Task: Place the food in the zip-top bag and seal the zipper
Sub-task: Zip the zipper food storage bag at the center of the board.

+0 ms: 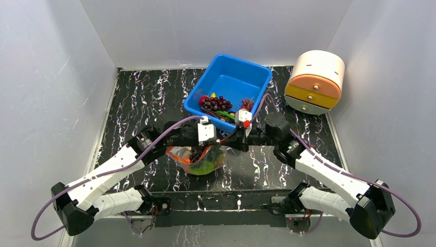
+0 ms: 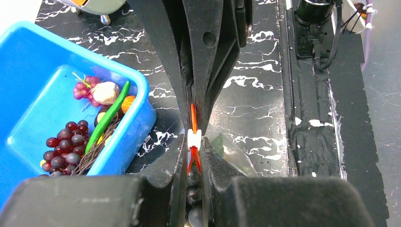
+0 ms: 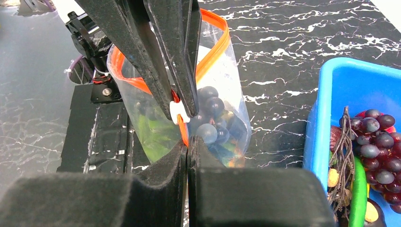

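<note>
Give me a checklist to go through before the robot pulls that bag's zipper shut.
1. Left gripper pinching the white slider: ok.
2. Right gripper clamped on the zipper beside it: ok.
3. Zip-top bag mouth sealed: not ok, gaping.
4. Everything bagged: not ok; dark grapes are in, red grapes lie in the blue bin.
5. Zipper track unobstructed: cannot tell.

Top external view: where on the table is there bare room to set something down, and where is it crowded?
Bare: the back-left stretch between the left wall and the blue bin; the front strip between the zip-top bag and the right arm. Crowded: the centre, where left gripper and right gripper pinch the zipper just before the bin.
</note>
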You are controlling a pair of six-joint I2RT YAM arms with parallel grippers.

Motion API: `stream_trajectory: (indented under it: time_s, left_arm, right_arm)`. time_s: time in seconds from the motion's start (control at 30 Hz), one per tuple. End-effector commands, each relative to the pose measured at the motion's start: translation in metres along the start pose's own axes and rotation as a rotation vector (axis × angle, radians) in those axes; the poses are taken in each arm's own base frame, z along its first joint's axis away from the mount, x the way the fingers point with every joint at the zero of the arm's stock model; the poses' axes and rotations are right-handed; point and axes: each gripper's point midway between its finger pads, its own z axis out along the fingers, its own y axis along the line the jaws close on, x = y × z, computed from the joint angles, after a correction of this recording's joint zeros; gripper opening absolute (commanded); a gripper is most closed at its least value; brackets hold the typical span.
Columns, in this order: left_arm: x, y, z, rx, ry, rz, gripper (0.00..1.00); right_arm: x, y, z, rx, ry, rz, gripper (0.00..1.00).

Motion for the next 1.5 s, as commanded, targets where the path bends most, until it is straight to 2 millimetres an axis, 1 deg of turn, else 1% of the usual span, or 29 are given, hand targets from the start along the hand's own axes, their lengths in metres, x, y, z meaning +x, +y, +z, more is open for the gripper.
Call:
stream_trajectory:
  time_s: [0.0, 0.17, 0.27, 0.3, 0.33, 0.37, 0.4, 0.5, 0.9, 1.17, 1.23, 1.27, 1.3, 1.33, 1.37, 1.47]
  left_arm:
    - [-0.004, 0.000, -0.015, -0.025, 0.019, 0.008, 0.00]
    - [0.000, -0.001, -0.019, -0.034, 0.041, 0.004, 0.00]
    - [-0.001, -0.002, -0.020, -0.034, 0.032, 0.009, 0.00]
    - [-0.003, -0.002, -0.019, -0.032, 0.022, 0.010, 0.00]
    - [-0.005, -0.002, -0.018, -0.030, 0.012, 0.010, 0.00]
    - [-0.006, -0.002, -0.017, -0.024, 0.003, 0.009, 0.00]
    - [-0.008, -0.002, -0.016, -0.021, -0.006, 0.010, 0.00]
    - [-0.008, -0.002, -0.012, -0.011, -0.011, 0.009, 0.00]
    - [-0.012, -0.001, -0.007, 0.005, -0.020, 0.000, 0.00]
    - [-0.012, -0.003, -0.006, 0.016, -0.025, -0.004, 0.00]
    - [-0.011, -0.004, -0.005, 0.020, -0.024, -0.007, 0.00]
    - [-0.011, -0.004, -0.006, 0.020, -0.023, -0.008, 0.00]
    - [-0.010, -0.004, -0.006, 0.021, -0.022, -0.010, 0.00]
    - [-0.010, -0.005, -0.006, 0.022, -0.020, -0.013, 0.00]
    - [-0.010, -0.005, -0.006, 0.022, -0.021, -0.016, 0.00]
    - [-0.008, -0.005, -0.009, 0.010, -0.006, -0.029, 0.00]
  right_arm:
    - [-0.019, -0.007, -0.006, 0.049, -0.061, -0.064, 0.00]
    - [-0.016, -0.008, -0.009, 0.066, -0.046, -0.075, 0.00]
    - [-0.017, 0.004, -0.009, -0.008, -0.052, -0.121, 0.00]
    - [-0.018, 0.006, -0.009, -0.023, -0.055, -0.132, 0.06]
    - [-0.018, 0.007, -0.009, -0.030, -0.056, -0.141, 0.24]
    - [-0.019, 0.009, -0.010, -0.038, -0.059, -0.156, 0.35]
    - [-0.020, 0.010, -0.010, -0.045, -0.061, -0.165, 0.38]
    - [-0.024, 0.010, -0.009, -0.053, -0.068, -0.175, 0.39]
    - [-0.038, 0.007, 0.001, -0.072, -0.112, -0.178, 0.37]
    - [-0.046, 0.006, 0.005, -0.072, -0.128, -0.189, 0.30]
    - [-0.047, 0.006, 0.005, -0.070, -0.134, -0.187, 0.26]
    - [-0.048, 0.006, 0.006, -0.072, -0.138, -0.186, 0.20]
    - [-0.048, 0.007, 0.006, -0.073, -0.140, -0.185, 0.12]
    - [-0.049, 0.007, 0.006, -0.073, -0.145, -0.184, 0.02]
    - [-0.049, 0.007, 0.006, -0.069, -0.146, -0.179, 0.00]
    - [-0.046, 0.003, 0.006, -0.044, -0.135, -0.152, 0.00]
